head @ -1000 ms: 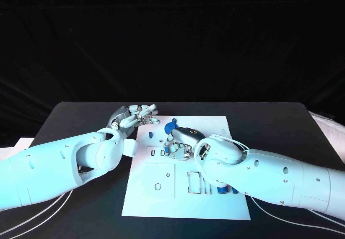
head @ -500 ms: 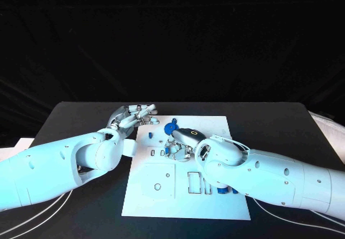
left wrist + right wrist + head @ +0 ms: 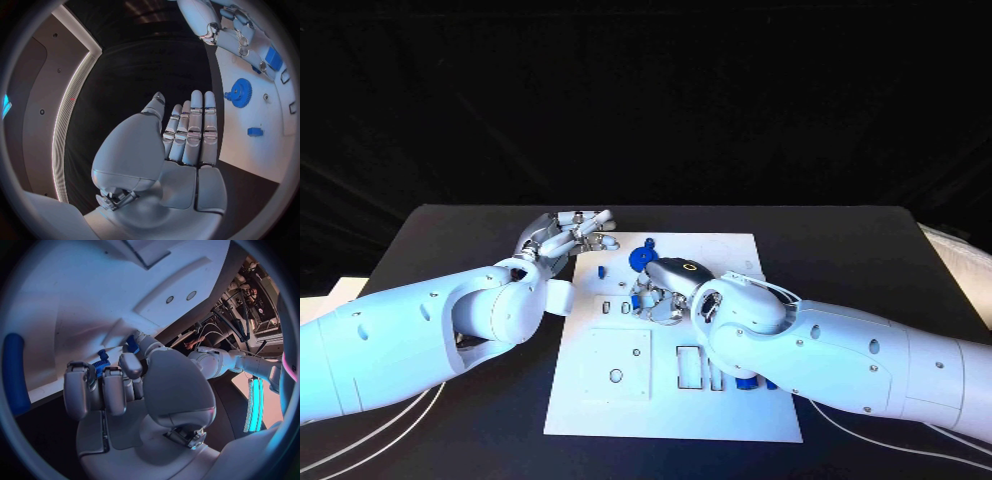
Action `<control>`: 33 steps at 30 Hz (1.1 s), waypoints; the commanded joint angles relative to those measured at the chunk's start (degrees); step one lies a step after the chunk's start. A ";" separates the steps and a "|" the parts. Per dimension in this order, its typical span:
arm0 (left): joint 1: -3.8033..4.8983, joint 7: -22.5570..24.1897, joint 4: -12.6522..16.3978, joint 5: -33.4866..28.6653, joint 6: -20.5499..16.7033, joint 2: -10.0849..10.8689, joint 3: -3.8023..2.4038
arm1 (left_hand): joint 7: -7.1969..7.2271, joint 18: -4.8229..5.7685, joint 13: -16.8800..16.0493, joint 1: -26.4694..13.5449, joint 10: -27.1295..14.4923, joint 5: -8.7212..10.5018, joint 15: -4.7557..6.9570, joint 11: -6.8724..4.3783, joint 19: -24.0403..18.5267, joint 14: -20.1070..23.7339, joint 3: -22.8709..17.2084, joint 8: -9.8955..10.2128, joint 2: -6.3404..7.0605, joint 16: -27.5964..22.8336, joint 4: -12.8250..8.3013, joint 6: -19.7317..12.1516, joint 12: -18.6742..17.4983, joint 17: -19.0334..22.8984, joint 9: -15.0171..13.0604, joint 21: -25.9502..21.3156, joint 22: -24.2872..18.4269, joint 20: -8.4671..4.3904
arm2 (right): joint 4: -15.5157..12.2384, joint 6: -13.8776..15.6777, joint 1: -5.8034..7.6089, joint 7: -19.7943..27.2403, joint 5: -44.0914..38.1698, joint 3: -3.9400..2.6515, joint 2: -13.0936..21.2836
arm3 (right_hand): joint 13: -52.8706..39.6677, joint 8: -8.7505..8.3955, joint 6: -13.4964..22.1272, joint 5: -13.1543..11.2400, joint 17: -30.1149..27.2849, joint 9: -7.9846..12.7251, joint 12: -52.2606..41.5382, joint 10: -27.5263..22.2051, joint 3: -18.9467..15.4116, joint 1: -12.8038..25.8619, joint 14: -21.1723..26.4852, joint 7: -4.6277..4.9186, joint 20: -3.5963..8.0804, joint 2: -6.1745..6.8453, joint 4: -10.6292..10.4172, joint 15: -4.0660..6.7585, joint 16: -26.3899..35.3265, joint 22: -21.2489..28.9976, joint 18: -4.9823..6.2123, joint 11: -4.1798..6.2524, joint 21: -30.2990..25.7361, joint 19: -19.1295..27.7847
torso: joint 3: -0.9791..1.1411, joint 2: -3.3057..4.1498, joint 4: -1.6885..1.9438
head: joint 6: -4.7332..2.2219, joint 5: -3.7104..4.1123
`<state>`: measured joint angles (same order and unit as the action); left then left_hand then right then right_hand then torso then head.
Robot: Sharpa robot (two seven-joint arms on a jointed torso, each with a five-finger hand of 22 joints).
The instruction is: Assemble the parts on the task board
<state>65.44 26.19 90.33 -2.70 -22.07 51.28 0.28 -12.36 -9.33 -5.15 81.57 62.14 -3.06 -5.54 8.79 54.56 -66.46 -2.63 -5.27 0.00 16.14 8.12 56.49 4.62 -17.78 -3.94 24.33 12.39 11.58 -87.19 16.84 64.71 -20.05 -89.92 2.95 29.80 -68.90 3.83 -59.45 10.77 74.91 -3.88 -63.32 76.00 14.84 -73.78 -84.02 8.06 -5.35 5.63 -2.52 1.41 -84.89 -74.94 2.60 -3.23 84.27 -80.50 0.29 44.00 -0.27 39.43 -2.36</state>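
The white task board [image 3: 589,410] lies in the middle of the black table. A blue gear [image 3: 642,257] [image 3: 240,90] stands near the board's far edge. My right hand [image 3: 664,290] [image 3: 125,390] hovers low over the board just in front of the gear, fingers curled, pinching a small blue part [image 3: 100,366] between thumb and fingers. Its fingers [image 3: 240,42] also show from the left wrist. My left hand [image 3: 568,232] [image 3: 187,135] hovers open, fingers straight and together, holding nothing, at the board's far left corner.
A small blue part [image 3: 602,270] [image 3: 254,131] sits on the board's left side. More blue parts [image 3: 750,381] lie by the rectangular slots [image 3: 689,365], partly under my right forearm. A long blue piece [image 3: 14,372] lies on the board. Bare black table surrounds the board.
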 commanded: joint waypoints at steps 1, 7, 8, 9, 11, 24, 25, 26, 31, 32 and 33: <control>0.04 0.61 0.02 -0.08 0.83 -0.11 -0.06 | -0.12 -0.93 -0.07 0.02 -0.09 -0.05 -0.02 0.20 -0.43 0.49 0.10 0.38 -0.31 -0.25 -0.35 0.08 -0.35 -0.08 0.02 0.22 0.07 0.11 | 0.32 -1.30 -0.40 -1.59 -0.35 0.35 0.13 | 0.25 -0.12 0.60 0.38 4.72 -0.03 0.45 -0.54 -0.56 0.15 -3.81 0.10 0.04 0.70 -0.12 -0.41 0.35 -1.33 0.61 0.11 -0.32 0.38 | 0.01 0.00 -0.03 | -0.02 0.02; 0.04 0.58 -0.05 -0.08 0.88 -0.17 -0.05 | -0.12 -0.93 -0.07 0.02 -0.09 -0.05 -0.02 0.20 -0.43 0.49 0.10 0.38 -0.31 -0.25 -0.35 0.08 -0.35 -0.08 0.02 0.22 0.07 0.11 | 0.06 1.83 -0.40 -0.81 0.13 0.38 0.23 | 2.60 -0.27 3.36 0.42 4.41 0.22 3.06 -2.39 -3.78 1.91 -3.72 0.46 -0.25 2.16 -1.43 -0.74 0.60 -0.57 0.77 -0.30 -0.78 0.88 | 0.01 0.01 -0.03 | -0.05 0.09; 0.04 0.58 -0.06 -0.08 0.89 -0.18 -0.05 | -0.12 -0.93 -0.07 0.02 -0.09 -0.05 -0.02 0.20 -0.43 0.49 0.10 0.38 -0.31 -0.25 -0.35 0.08 -0.35 -0.08 0.02 0.22 0.07 0.11 | -0.03 2.70 -0.41 -0.59 0.21 0.38 0.28 | 3.10 -0.23 4.19 0.44 4.13 0.22 3.57 -2.84 -4.58 2.00 -3.65 0.62 -0.36 2.27 -1.74 -0.86 0.78 -0.19 0.85 -0.44 -0.99 1.14 | 0.02 0.01 -0.02 | -0.07 0.12; 0.04 0.57 -0.07 -0.08 0.90 -0.19 -0.05 | -0.12 -0.93 -0.07 0.02 -0.09 -0.05 -0.02 0.20 -0.43 0.49 0.10 0.38 -0.31 -0.25 -0.35 0.08 -0.35 -0.08 0.02 0.22 0.07 0.11 | -0.22 4.35 -0.43 -0.14 0.37 0.38 0.38 | 3.81 -0.19 4.93 0.46 3.70 0.20 4.34 -3.48 -5.52 1.99 -3.53 0.77 -0.47 2.36 -2.08 -0.99 1.05 0.33 0.97 -0.60 -1.27 1.51 | 0.04 0.02 -0.02 | -0.10 0.15; 0.04 0.55 -0.08 -0.08 0.92 -0.20 -0.05 | -0.12 -0.93 -0.07 0.02 -0.09 -0.05 -0.02 0.20 -0.43 0.49 0.10 0.38 -0.31 -0.25 -0.35 0.08 -0.35 -0.08 0.02 0.22 0.07 0.11 | -0.60 6.89 -0.47 0.59 0.54 0.38 0.58 | 4.79 -0.14 5.88 0.47 3.30 0.17 5.32 -4.33 -6.89 1.69 -3.43 0.98 -0.63 2.29 -2.60 -1.16 1.34 0.89 1.09 -0.80 -1.60 1.88 | 0.06 0.04 -0.01 | -0.11 0.17; 0.03 -5.15 0.02 5.66 -1.13 0.04 -0.05 | 2.70 -1.25 -0.73 -0.25 6.88 -0.17 3.67 -2.91 6.51 -10.05 -0.70 -0.66 -1.08 4.58 -0.54 4.50 1.06 -4.61 -0.30 6.13 3.14 -3.07 | -5.68 15.56 0.17 10.04 6.15 -0.71 5.28 | 8.39 0.00 8.63 0.56 0.45 0.08 7.96 -6.51 -12.35 -1.57 -2.73 1.70 -1.16 1.23 -5.58 -1.67 3.42 3.49 1.65 -1.40 -3.22 3.54 | 0.24 -0.33 -0.11 | -0.41 0.04; 0.03 -6.29 0.02 6.87 -1.19 0.10 -0.05 | 2.97 -1.26 -0.75 -0.42 7.71 -0.16 4.09 -3.32 7.54 -11.78 -0.78 -0.62 -0.90 5.63 -0.43 4.81 1.10 -5.57 -0.28 7.18 3.73 -3.56 | -6.23 15.44 0.39 11.34 7.25 -0.86 6.00 | 8.48 0.07 8.56 0.56 0.42 0.05 7.90 -6.50 -12.58 -1.89 -2.74 1.68 -1.17 1.00 -5.81 -1.67 3.47 3.57 1.67 -1.39 -3.29 3.58 | 0.28 -0.41 -0.11 | -0.42 0.01; 0.03 -7.08 0.02 7.59 -1.16 0.15 -0.05 | 3.18 -1.25 -0.78 -0.55 8.34 -0.19 4.39 -3.59 8.23 -12.89 -0.88 -0.59 -0.81 6.42 -0.31 5.07 1.11 -6.35 -0.27 8.00 4.20 -3.91 | -6.57 15.30 0.55 12.21 8.01 -0.96 6.48 | 8.54 0.09 8.52 0.56 0.41 0.04 7.91 -6.51 -12.62 -2.04 -2.74 1.67 -1.17 0.85 -5.88 -1.66 3.49 3.62 1.68 -1.38 -3.33 3.61 | 0.34 -0.50 -0.14 | -0.42 -0.03; 0.11 -15.78 0.51 14.88 -0.26 1.14 -0.05 | 5.17 -0.90 -3.22 -2.03 15.19 -0.34 6.97 -6.15 14.39 -20.89 -0.90 -0.60 0.46 35.12 0.62 6.82 4.14 -32.95 -0.62 17.53 10.65 -6.67 | -9.19 11.97 3.10 18.95 19.43 -1.53 11.41 | 9.14 0.27 8.17 0.86 0.22 -0.03 8.12 -6.85 -12.52 -3.65 -2.74 1.55 -1.13 -0.78 -5.99 -1.57 3.71 4.40 1.85 -1.26 -3.83 4.11 | 0.66 -1.14 -0.23 | -0.33 -0.29; 0.26 -18.47 0.66 16.86 0.65 1.43 -0.06 | 5.29 -0.29 -4.03 -3.07 15.99 -0.23 7.13 -6.26 15.69 -21.08 -0.52 -0.51 0.66 40.43 1.24 6.79 4.94 -38.13 -0.71 21.14 14.74 -6.88 | -9.56 11.18 3.86 19.79 22.22 -1.59 12.51 | 9.41 0.34 8.01 1.10 -0.11 -0.05 8.35 -7.05 -12.38 -4.14 -2.67 1.51 -1.10 -1.14 -5.83 -1.53 3.94 4.81 1.94 -1.21 -4.06 4.39 | 0.73 -1.31 -0.31 | -0.30 -0.41; 0.57 -21.49 0.77 19.08 1.86 1.68 -0.06 | 5.40 0.21 -4.87 -4.63 16.64 -0.19 7.16 -6.35 16.74 -21.19 0.08 -0.59 0.64 44.14 2.22 6.86 5.80 -41.78 -0.85 24.28 18.47 -7.01 | -9.88 10.39 4.64 20.43 24.82 -1.64 13.62 | 9.67 0.37 7.91 1.31 -0.39 -0.05 8.57 -7.24 -12.26 -4.59 -2.60 1.47 -1.07 -1.43 -5.66 -1.49 4.14 5.18 2.02 -1.17 -4.28 4.64 | 0.80 -1.53 -0.43 | -0.30 -0.55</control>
<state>65.69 14.76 90.81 7.70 -22.62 52.82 0.30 -7.13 -10.03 -9.81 77.22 78.48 -3.06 1.33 2.51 70.87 -83.98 -2.57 -5.93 0.55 58.52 10.14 63.37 10.19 -57.82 -4.77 47.57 29.75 4.65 -96.68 29.65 68.93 -6.07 -76.06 1.40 42.89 -59.33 3.97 -51.23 11.88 74.66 -3.87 -54.89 68.97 2.49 -77.93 -83.92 9.54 -6.35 4.00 -8.50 0.10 -80.89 -69.88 3.52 -4.39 80.13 -76.18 0.83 43.05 -0.51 39.07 -2.66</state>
